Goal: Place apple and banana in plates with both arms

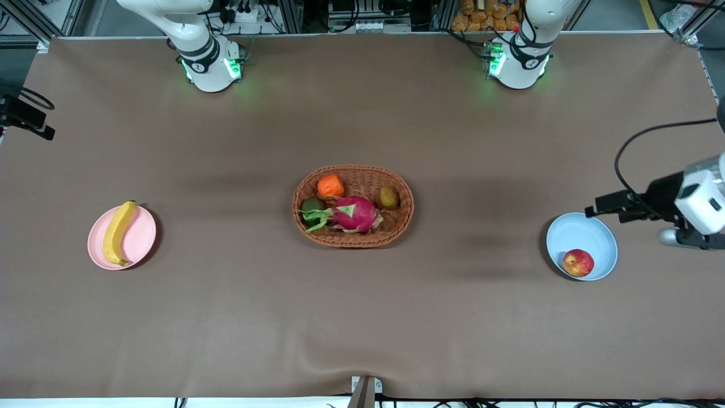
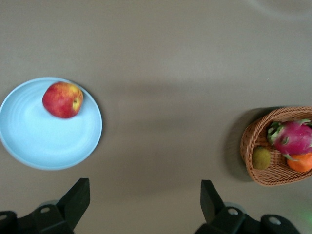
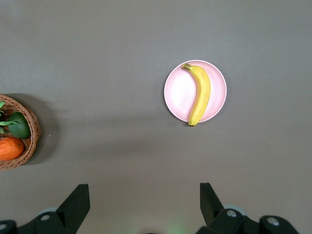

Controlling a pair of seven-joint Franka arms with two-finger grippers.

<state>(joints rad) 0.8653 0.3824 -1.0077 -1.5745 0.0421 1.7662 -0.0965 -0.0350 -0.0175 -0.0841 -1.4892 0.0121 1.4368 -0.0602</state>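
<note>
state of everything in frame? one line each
banana: lying in the pink plate, tips over the rim
pink plate: holds the banana
apple: resting in the blue plate, near its rim
blue plate: holds the apple
wicker basket: holds a dragon fruit, an orange fruit, a kiwi, a green fruit
left gripper: open, empty, above the table beside the blue plate
right gripper: open, empty, high above the table

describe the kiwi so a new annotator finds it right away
Start at the oval wicker basket mid-table. The kiwi lies inside, at the end toward the left arm, beside the pink dragon fruit. It is the only small brownish-green fruit there.
</note>
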